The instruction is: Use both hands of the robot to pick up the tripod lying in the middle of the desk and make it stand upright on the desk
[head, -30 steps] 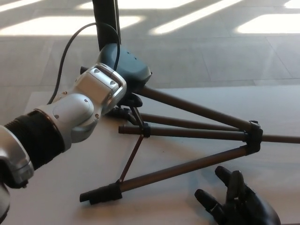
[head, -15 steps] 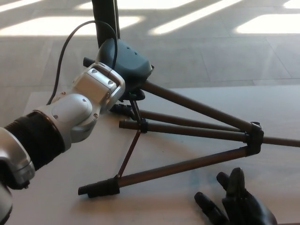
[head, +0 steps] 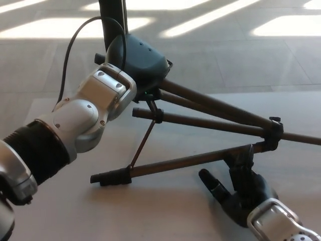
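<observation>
The tripod point(head: 210, 123) lies on the white desk point(head: 165, 211) with its dark legs fanned toward the left and its foot end raised at the left. My left hand point(head: 138, 60) is shut on the tripod's foot end, above the desk's far edge. One leg with a black foot point(head: 111, 176) rests on the desk near the front. My right hand point(head: 241, 191) is open at the lower right, its fingers reaching up just under that lowest leg, near the leg clamp point(head: 273, 133).
A black cable point(head: 75, 47) loops from my left wrist. A dark upright post point(head: 113, 22) stands behind the desk. Tiled floor with sunlit patches lies beyond the desk's far edge point(head: 200, 95).
My left hand has lifted the tripod's foot end higher and slightly right. My right hand has come forward from the bottom edge to just under the lowest leg.
</observation>
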You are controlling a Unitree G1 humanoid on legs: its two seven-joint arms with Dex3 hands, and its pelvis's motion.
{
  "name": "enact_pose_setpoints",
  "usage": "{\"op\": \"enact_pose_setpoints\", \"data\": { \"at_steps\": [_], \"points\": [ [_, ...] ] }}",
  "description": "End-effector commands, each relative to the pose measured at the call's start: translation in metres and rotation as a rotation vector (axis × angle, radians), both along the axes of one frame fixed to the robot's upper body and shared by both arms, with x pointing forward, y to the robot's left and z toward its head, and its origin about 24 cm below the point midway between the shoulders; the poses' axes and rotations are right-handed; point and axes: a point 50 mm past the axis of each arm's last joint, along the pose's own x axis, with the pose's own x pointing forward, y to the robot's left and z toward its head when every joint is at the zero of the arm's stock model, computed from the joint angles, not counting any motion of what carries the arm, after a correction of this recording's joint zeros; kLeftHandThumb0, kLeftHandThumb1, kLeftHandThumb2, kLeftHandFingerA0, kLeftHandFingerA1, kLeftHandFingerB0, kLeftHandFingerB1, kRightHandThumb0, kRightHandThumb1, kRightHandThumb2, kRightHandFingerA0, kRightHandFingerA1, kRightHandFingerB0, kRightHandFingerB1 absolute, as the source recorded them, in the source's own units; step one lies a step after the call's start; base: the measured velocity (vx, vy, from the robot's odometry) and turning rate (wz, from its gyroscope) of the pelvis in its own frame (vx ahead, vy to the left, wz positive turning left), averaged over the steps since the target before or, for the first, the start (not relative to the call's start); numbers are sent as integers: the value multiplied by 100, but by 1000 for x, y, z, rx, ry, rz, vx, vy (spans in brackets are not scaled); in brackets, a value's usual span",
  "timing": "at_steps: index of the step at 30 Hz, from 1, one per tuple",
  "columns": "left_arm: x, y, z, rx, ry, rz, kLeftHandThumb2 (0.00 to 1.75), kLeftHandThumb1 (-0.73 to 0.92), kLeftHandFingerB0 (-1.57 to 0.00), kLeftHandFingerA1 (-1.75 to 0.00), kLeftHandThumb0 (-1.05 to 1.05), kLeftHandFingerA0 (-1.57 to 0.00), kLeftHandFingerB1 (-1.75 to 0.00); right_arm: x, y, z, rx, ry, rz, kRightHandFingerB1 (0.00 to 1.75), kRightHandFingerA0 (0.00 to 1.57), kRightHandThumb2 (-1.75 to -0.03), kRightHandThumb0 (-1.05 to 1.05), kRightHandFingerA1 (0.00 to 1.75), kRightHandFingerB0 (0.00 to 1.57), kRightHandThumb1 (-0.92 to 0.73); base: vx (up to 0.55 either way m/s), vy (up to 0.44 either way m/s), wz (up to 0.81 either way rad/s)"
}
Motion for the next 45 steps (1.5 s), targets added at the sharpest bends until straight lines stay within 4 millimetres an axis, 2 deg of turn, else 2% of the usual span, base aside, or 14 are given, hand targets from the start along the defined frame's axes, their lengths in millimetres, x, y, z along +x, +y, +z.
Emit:
{"op": "enact_pose_setpoints", "data": {
  "at_steps": [1,3,4,5,8,13,14,15,16,17,28,29,32,45],
  "points": [
    [-15,-14,5,-18,-126,-127,55,51,-89,-160,-33,-91,-72,36,36,-15,66,136,-134,119,0,-82,-105,105,0,-72,0,0,0],
    [-15,-13,4,-17,-130,-124,55,51,-89,-161,-33,-91,-73,37,39,-19,32,138,-69,150,0,-76,-105,117,0,-79,0,0,0],
    [-15,-14,2,-23,-122,-123,55,51,-88,-161,-32,-90,-72,37,40,-21,30,149,-80,100,0,-124,-105,100,4,-47,0,0,0],
    [-15,-14,1,-28,-108,-115,58,49,-87,-162,-31,-88,-71,38,43,-23,4,163,-78,121,0,-84,-105,114,0,-72,0,0,0],
    [-14,-13,1,-41,-102,-111,58,47,-88,-161,-30,-88,-70,39,48,-24,-28,203,-112,92,0,-88,-105,101,0,-56,0,0,0],
    [-14,-16,2,-27,-152,-131,58,49,-87,-165,-32,-90,-80,41,53,-23,-41,198,-96,103,0,-82,-105,101,0,-52,0,0,0],
    [-14,-16,3,-20,-153,-129,58,50,-86,-166,-33,-89,-81,41,54,-23,-48,205,-86,99,5,-96,-98,93,14,6,0,0,0],
    [-14,-15,4,-21,-149,-129,60,46,-88,-161,-38,-89,-80,42,56,-23,-28,230,-111,101,8,-100,-96,96,18,7,0,0,0],
    [-14,-15,3,-18,-144,-132,60,46,-88,-161,-38,-89,-80,41,57,-24,-20,254,-130,101,8,-100,-96,96,18,7,0,0,0],
    [-15,-16,2,-13,-140,-134,55,50,-86,-162,-30,-90,-75,39,59,-26,-40,274,-109,109,0,-105,-105,110,0,-43,0,0,0],
    [-12,-18,25,-20,-151,-134,59,49,-86,-158,-33,-93,-74,-11,69,-52,79,283,-14,85,0,-120,-101,92,0,-34,0,0,0],
    [-11,-18,27,-18,-163,-143,58,47,-87,-158,-33,-92,-76,-20,70,-52,88,291,-22,57,0,-104,-104,65,0,-39,0,0,0],
    [-12,-19,30,-10,-171,-149,58,47,-87,-161,-32,-91,-75,-40,70,-50,116,297,-10,80,0,-116,-98,90,0,-29,0,0,0],
    [-13,-22,25,-20,-146,-147,58,46,-87,-160,-32,-92,-73,-76,75,-46,169,363,-18,69,0,-107,-97,82,0,-35,0,0,0]
  ]
}}
